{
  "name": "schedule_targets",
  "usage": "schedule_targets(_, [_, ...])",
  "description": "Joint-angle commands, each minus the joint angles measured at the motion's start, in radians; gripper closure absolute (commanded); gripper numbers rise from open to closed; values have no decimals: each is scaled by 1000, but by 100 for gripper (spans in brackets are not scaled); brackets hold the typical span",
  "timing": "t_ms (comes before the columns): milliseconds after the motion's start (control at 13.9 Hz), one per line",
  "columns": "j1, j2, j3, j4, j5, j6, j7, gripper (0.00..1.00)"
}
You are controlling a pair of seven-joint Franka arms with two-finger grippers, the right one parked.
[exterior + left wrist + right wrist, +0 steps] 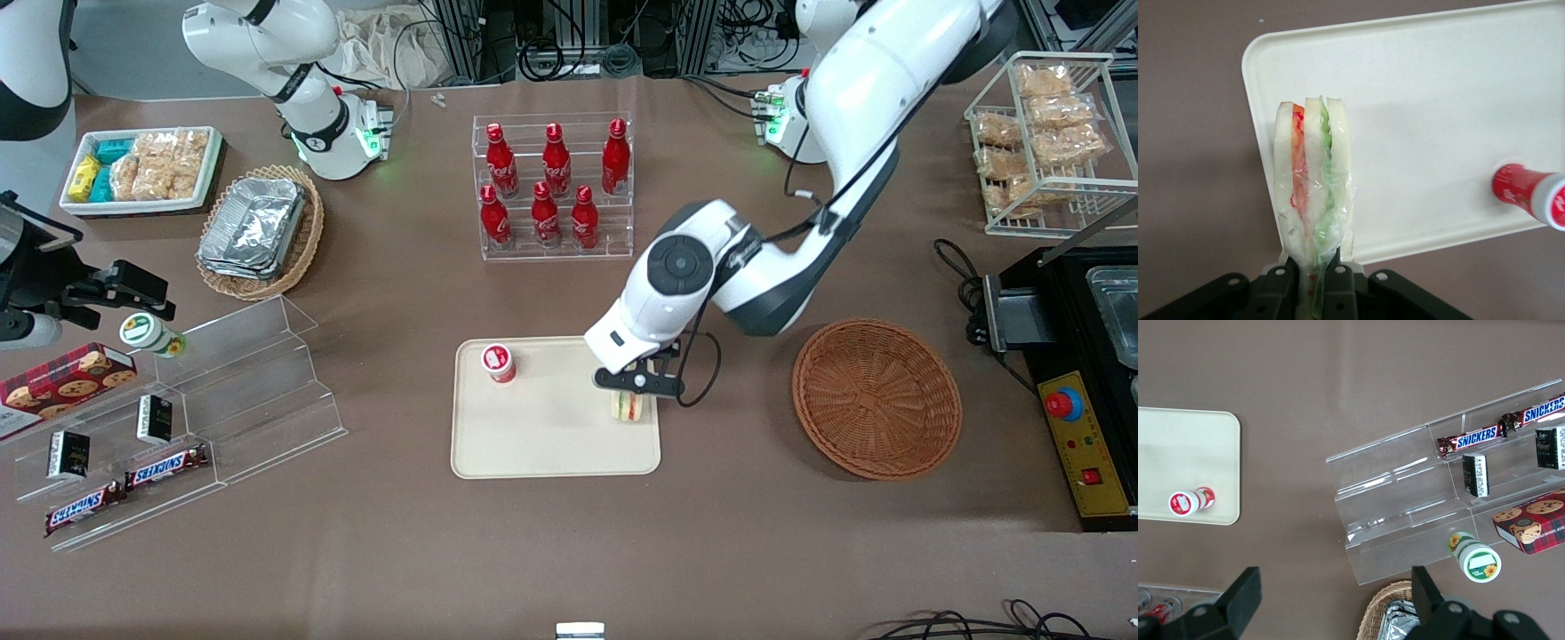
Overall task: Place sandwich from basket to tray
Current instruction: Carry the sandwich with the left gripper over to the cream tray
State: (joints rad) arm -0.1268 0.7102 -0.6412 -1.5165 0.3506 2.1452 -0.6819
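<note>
Jaws of the gripper (637,382) clench the sandwich (1313,200) over the tray (551,444) edge nearest the basket (876,397); released here, it could tip off the rim onto the surface

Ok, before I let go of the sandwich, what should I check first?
1. Grip: gripper shut on the sandwich, which stands upright between the fingers. Ok.
2. Over the tray: the sandwich sits over the tray, close to the edge toward the working arm's end. Ok, but little margin.
3. Contact with the tray surface: cannot tell.
4. Drop spot free: the red-and-white cup stands on the tray well apart from the sandwich. Ok.
5. Basket emptied: nothing left in it. Ok.
6. Tipping risk: it is a narrow wedge held on edge, so it may fall over on release. Cannot tell.
</note>
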Motion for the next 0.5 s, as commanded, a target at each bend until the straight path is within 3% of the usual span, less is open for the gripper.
schedule_targets(0, [-7, 64, -3, 27, 65, 41, -13, 100])
schedule_targets(432, [-7, 133, -2, 33, 136, 42, -30, 100])
